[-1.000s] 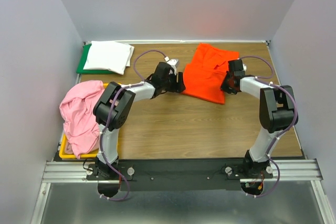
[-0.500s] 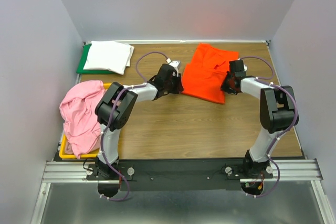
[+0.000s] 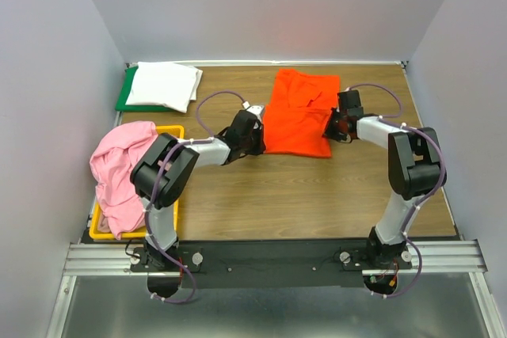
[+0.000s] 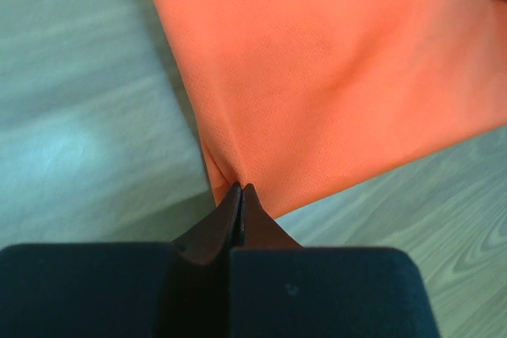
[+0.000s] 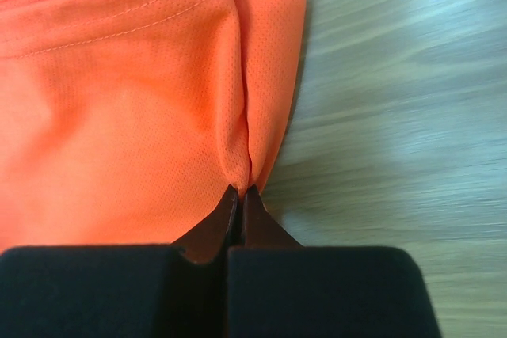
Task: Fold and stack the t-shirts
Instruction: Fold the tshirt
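Left hand (image 4: 240, 187) is clamped on the near-left corner of the orange shirt (image 3: 297, 116), with the cloth puckering into its closed tips. Right hand (image 5: 240, 189) is clamped on the shirt's right edge, a fold gathered between its tips. The orange shirt lies partly folded on the wooden counter (image 3: 277, 195), toward the far middle, held between the two hands. A white shirt (image 3: 162, 86) lies folded on a green board (image 3: 123, 100) in the far left corner. A pink shirt (image 3: 119, 172) spills over a yellow bin (image 3: 173, 128) at the left edge.
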Available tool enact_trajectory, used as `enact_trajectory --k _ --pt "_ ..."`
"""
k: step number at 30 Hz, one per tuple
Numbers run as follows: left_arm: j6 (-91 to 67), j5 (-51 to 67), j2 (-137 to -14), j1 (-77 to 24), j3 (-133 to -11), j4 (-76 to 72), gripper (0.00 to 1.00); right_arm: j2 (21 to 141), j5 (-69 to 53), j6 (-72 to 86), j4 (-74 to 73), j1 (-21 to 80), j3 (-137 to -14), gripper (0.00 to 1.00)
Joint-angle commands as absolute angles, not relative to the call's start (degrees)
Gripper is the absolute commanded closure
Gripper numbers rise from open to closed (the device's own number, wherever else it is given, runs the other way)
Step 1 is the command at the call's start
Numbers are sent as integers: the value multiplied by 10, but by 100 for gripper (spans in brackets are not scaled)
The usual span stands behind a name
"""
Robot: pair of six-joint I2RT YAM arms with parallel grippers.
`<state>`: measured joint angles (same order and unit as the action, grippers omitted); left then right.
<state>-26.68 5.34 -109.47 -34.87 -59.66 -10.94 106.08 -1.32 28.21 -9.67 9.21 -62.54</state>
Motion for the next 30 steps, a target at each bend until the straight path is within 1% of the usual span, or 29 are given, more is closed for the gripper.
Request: enact_trajectory --k 1,7,10,11,12,14,15,16,17,18,20,21,24,25,27,28,30 --pt "-285 8 -1039 -354 -536 -104 100 1078 -36 277 -130 137 -614 100" --pt "-330 -37 -941 -363 -422 -104 100 1043 -30 293 -131 171 -571 99" --pt "-348 -44 -894 -367 -381 -104 100 1011 -17 297 -132 171 -542 96" --pt "-358 -47 -884 -368 -373 -103 100 1002 -5 298 -133 171 -523 94" --pt "-362 -47 -875 -369 -361 -104 100 993 -3 299 -137 171 -515 87" --pt "-367 -47 -853 -371 -354 -98 100 968 16 299 -143 171 -491 79" --pt "-369 -48 -839 -373 -350 -98 100 958 20 300 -147 171 -484 71" --pt "-370 -48 -832 -376 -350 -94 99 949 25 301 -150 171 -477 67" --pt "-371 -48 -827 -379 -349 -91 96 931 28 301 -154 171 -471 63" --pt "-372 -48 -816 -381 -348 -90 89 921 29 303 -160 171 -459 55" --pt "-373 -49 -807 -387 -349 -87 85 890 39 305 -166 171 -447 48" --pt "-374 -50 -802 -388 -350 -86 81 881 45 307 -172 171 -436 44" --pt "-374 -50 -797 -392 -357 -79 77 849 64 311 -194 171 -429 42" --pt "-374 -50 -794 -394 -356 -76 72 841 61 315 -201 171 -428 42" --pt "-374 -50 -788 -399 -357 -75 68 820 55 317 -216 171 -425 41" --pt "-374 -51 -784 -399 -357 -72 63 799 51 321 -220 171 -421 41" --pt "-374 -53 -781 -402 -353 -71 58 779 39 325 -233 171 -415 41"
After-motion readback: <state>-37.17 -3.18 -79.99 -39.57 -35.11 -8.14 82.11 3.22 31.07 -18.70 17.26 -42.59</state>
